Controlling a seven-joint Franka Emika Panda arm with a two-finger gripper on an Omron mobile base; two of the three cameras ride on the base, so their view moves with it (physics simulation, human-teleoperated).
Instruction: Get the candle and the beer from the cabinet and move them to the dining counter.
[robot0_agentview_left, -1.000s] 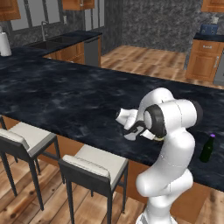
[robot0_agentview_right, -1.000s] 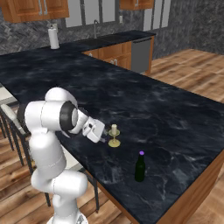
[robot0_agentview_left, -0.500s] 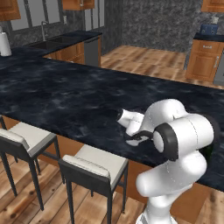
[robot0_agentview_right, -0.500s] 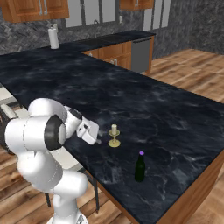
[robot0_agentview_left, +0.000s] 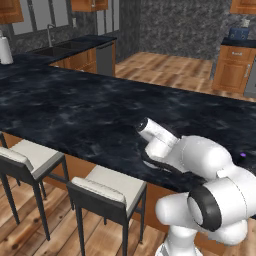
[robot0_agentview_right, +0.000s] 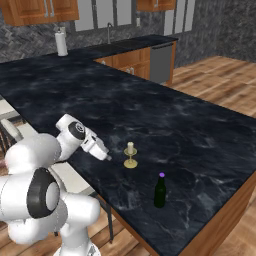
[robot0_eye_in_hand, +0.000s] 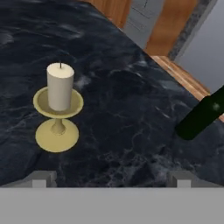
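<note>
The candle (robot0_agentview_right: 130, 155), cream-white on an olive-brass holder, stands upright on the black dining counter (robot0_agentview_right: 150, 112) near its stool-side edge. The dark green beer (robot0_agentview_right: 160, 190) with a purple cap stands upright a little to its right. My gripper (robot0_agentview_right: 107, 155) hangs open just left of the candle, apart from it and holding nothing. In the hand view the candle (robot0_eye_in_hand: 59, 105) is ahead on the left and the beer (robot0_eye_in_hand: 203, 114) ahead on the right, with my gripper (robot0_eye_in_hand: 111, 178) open and nothing between its fingertips (robot0_eye_in_hand: 41, 178). The beer's purple cap (robot0_agentview_left: 243, 155) peeks out behind my arm.
White-cushioned stools (robot0_agentview_left: 112, 186) (robot0_agentview_left: 30, 156) line the counter's near side beside my base. A paper-towel roll (robot0_agentview_right: 61, 42) and a sink sit on the far counter under brown wood wall cabinets (robot0_agentview_right: 37, 10). The counter ends right of the beer.
The hand has pulled back a little from the candle toward the counter's near edge while the arm's elbow swung round. Candle and beer have stayed put.
</note>
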